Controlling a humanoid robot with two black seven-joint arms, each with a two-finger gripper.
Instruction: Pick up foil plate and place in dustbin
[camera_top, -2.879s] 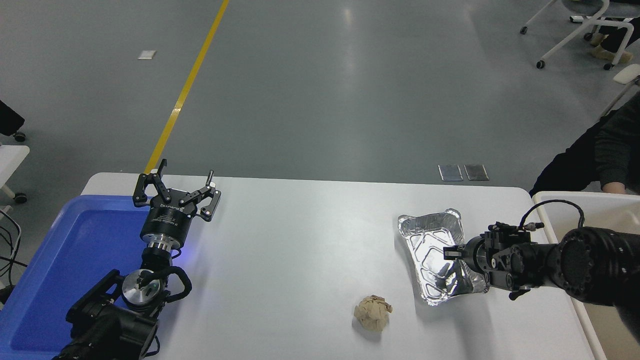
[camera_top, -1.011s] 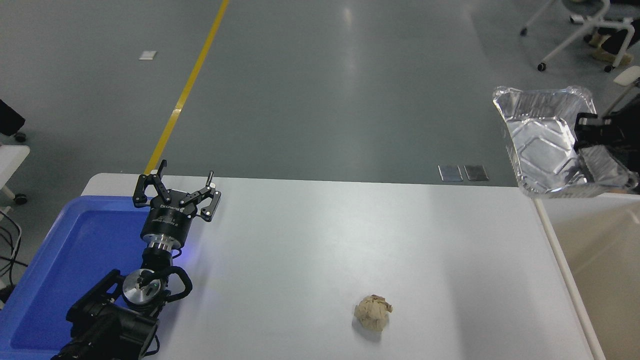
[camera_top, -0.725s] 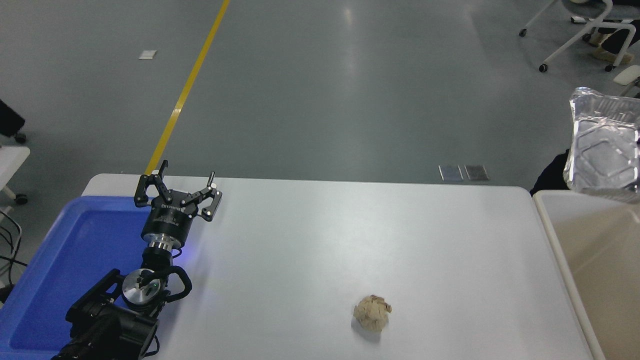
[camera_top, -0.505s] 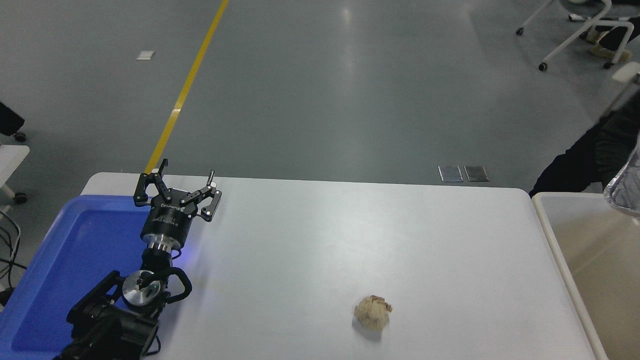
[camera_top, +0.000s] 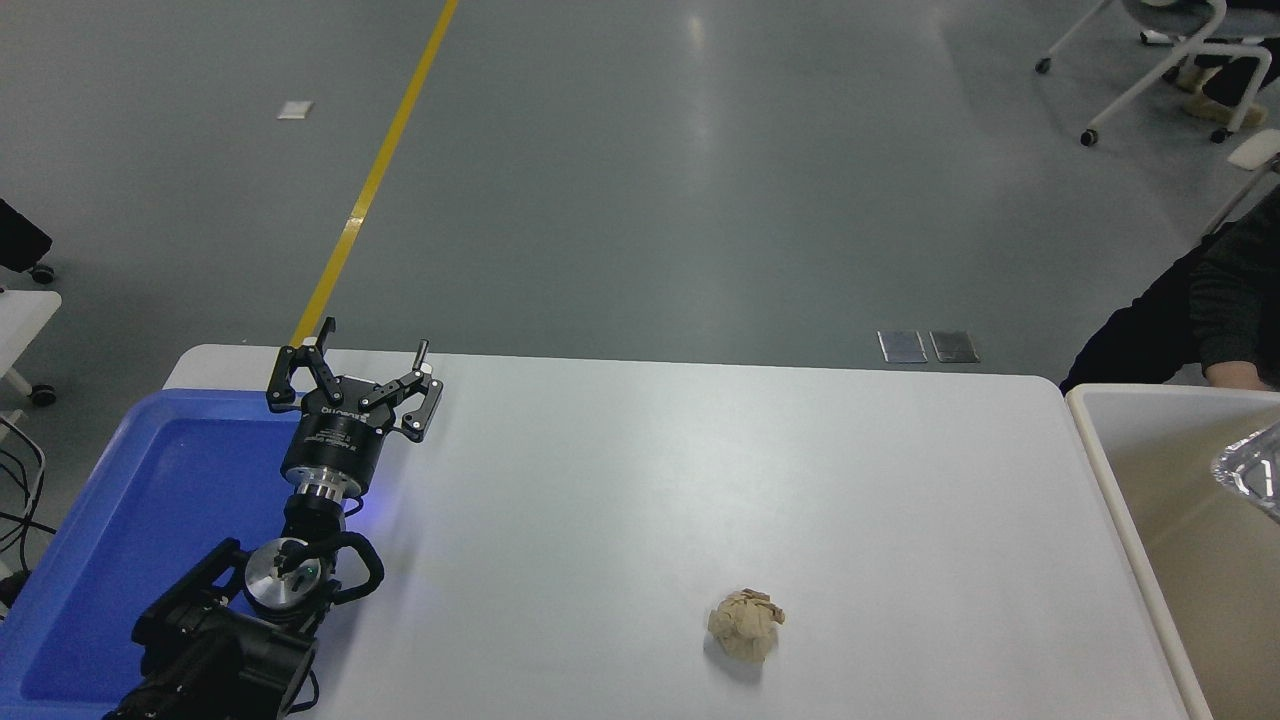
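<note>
Only a shiny silver corner of the foil plate (camera_top: 1254, 472) shows, at the picture's right edge, inside the outline of the cream dustbin (camera_top: 1112, 478) that stands against the table's right side. Whether the plate rests in the bin or hangs over it cannot be told. My right arm and its gripper are out of view. My left gripper (camera_top: 351, 372) stays parked at the lower left over the edge of the blue tray, its fingers spread open and holding nothing.
A crumpled tan paper ball (camera_top: 745, 625) lies on the white table (camera_top: 640, 480) near the front. A blue plastic tray (camera_top: 150, 500) sits at the left. A person's dark sleeve and hand (camera_top: 1226, 330) are beyond the dustbin at the upper right.
The right gripper lifted the foil plate off the table and carried it right, out of frame. The plate's corner now sits lower, within the dustbin's outline. The left arm has not moved.
</note>
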